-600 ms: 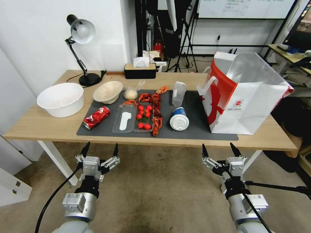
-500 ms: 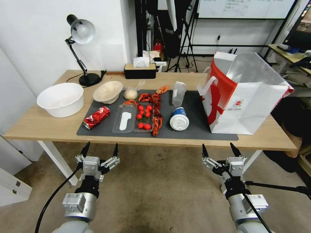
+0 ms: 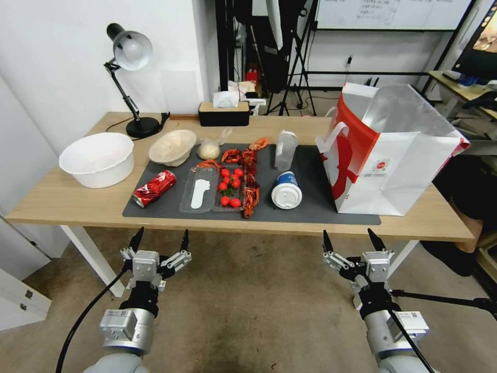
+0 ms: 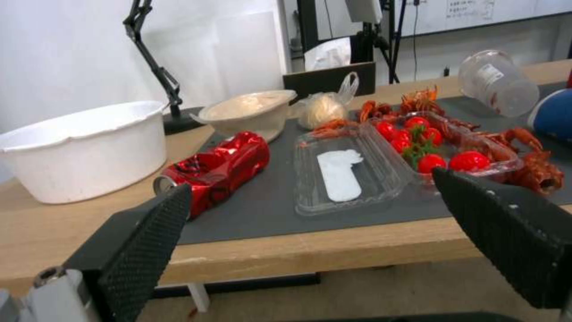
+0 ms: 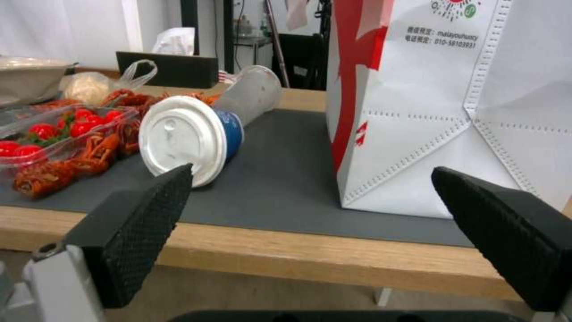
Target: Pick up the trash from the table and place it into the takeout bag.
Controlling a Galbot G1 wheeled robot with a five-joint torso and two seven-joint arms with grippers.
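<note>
Jaws wide, both grippers (image 3: 159, 240) (image 3: 350, 239) hover before table (image 3: 67, 199) edge.

The takeout bag (image 5: 477, 89) carries the only print that can be read. On its white side, under a round red and green logo (image 5: 456, 5), stand two small grey lines. Each opens with Chinese characters too small to make out. The first then appears to read "malayouhuocy", though the letters are not certain. The second gives the number "010-58103931". In the head view the same logo (image 3: 380, 165) shows as a small red mark, unreadable. The clear cup (image 4: 499, 82) bears a white label whose print cannot be read. The whiteboard (image 3: 393, 13) writing is illegible.
</note>
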